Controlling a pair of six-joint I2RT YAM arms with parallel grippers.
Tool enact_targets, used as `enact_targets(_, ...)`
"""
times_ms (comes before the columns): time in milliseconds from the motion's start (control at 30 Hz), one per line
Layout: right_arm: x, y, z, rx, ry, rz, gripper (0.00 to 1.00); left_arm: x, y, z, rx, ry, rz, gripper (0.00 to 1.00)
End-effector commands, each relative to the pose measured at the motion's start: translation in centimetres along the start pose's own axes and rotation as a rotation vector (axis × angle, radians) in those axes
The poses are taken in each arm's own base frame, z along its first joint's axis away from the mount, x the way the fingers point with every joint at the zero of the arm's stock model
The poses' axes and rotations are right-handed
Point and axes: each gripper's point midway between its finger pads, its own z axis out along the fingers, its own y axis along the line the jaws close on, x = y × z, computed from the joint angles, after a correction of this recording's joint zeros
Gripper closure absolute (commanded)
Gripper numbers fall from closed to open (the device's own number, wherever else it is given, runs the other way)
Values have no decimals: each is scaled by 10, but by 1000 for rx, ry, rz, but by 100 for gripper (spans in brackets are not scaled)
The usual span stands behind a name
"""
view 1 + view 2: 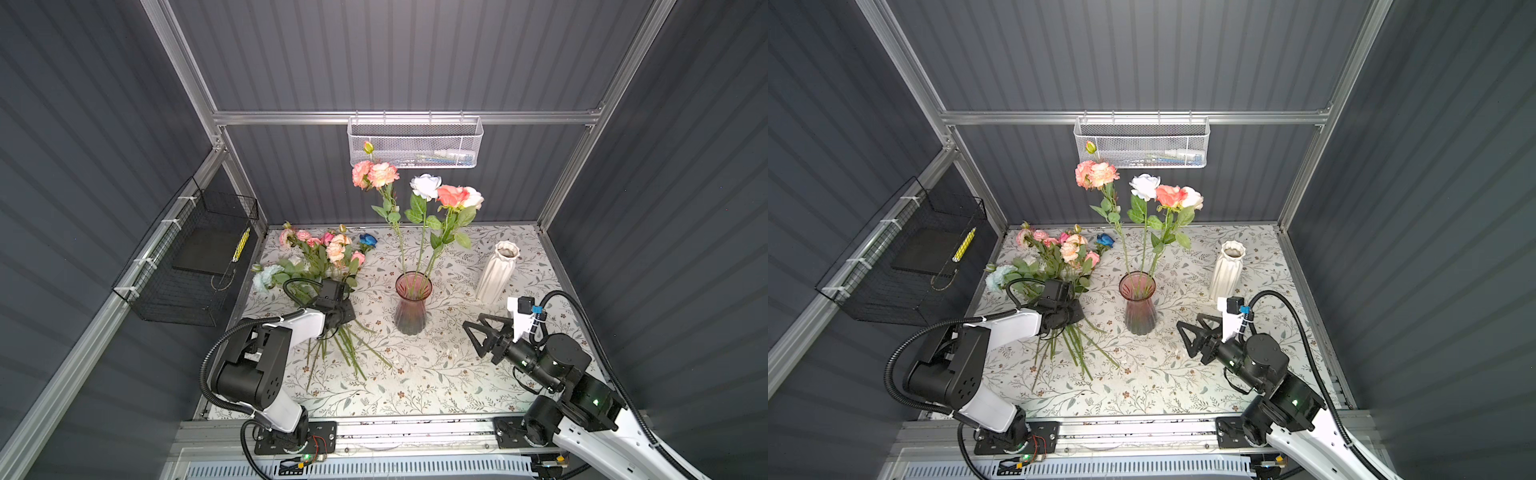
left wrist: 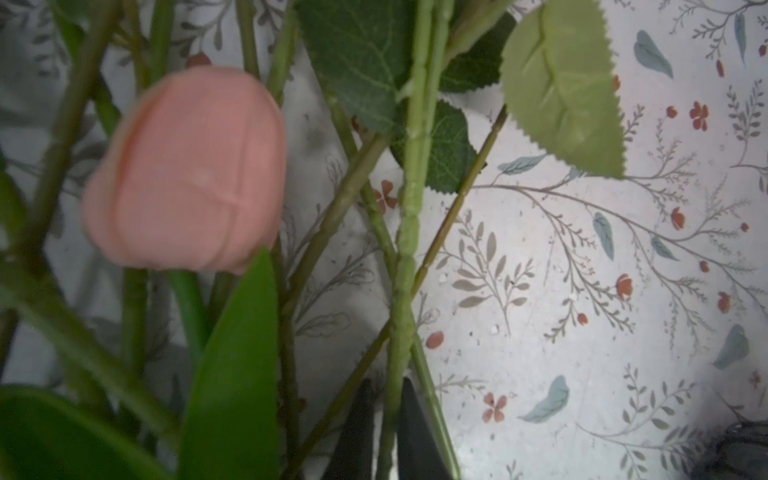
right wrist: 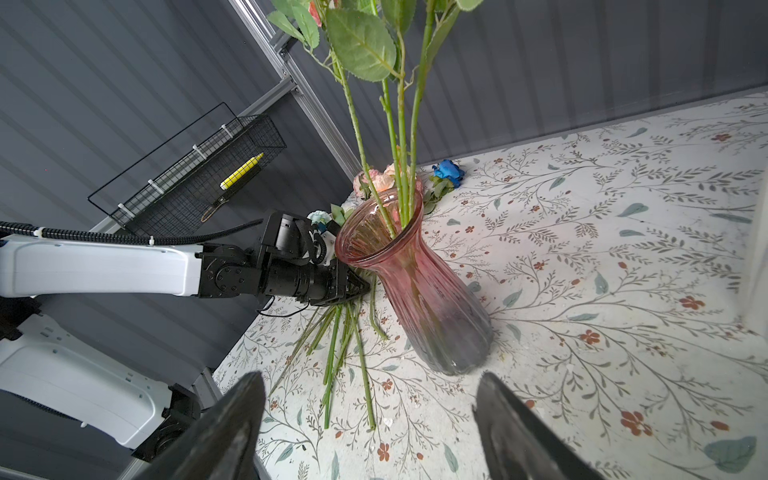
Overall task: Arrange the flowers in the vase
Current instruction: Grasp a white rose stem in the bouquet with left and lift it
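my left arm (image 1: 299, 324) reached out low and nearly level, its wrist tipped down over the heap of long green-stemmed artificial flowers (image 1: 320, 259) just left of the ribbed pink glass vase (image 1: 411, 305). my left pincer (image 2: 384, 432) was clamped together on one knobbly pale green plastic stem (image 2: 405, 249), with a black finger (image 2: 357, 428) pressed to each side of it. my right arm (image 1: 552, 365) sat folded low on the vase's right. its right pincer (image 1: 473, 338) aimed at the vase with its jaws spread wide apart, well short of the glass.

the heap lay flat on the floral-print tabletop (image 1: 436, 374). its stems fanned out toward the near edge, and its pink, peach, pale blue and deep blue blooms pointed to the back wall. the stems crossed one another under my left pincer. other flowers (image 1: 424, 195) stood in the vase, stems nearly upright and white, coral and peach blooms on top.

the vase was translucent, waisted and flared at the lip. the leaves were matte with saw-toothed edges. a smooth closed pink bud (image 2: 187, 166) showed blurred in the left wrist view. a white fluted ceramic vase (image 1: 496, 270) stood upright to the right of the pink one.
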Motion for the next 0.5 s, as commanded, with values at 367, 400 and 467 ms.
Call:
enact_targets(367,-17,7,-7,-1,-37,-16,19,-47,-17,-71,126,-281,-16,100)
enact_targets(400,-17,7,-7,-1,-37,-16,19,-54,-19,-81,136,-321,-13,100)
enact_targets(467,-18,8,-7,-3,-37,-17,19,-69,-23,-106,165,-417,-7,100)
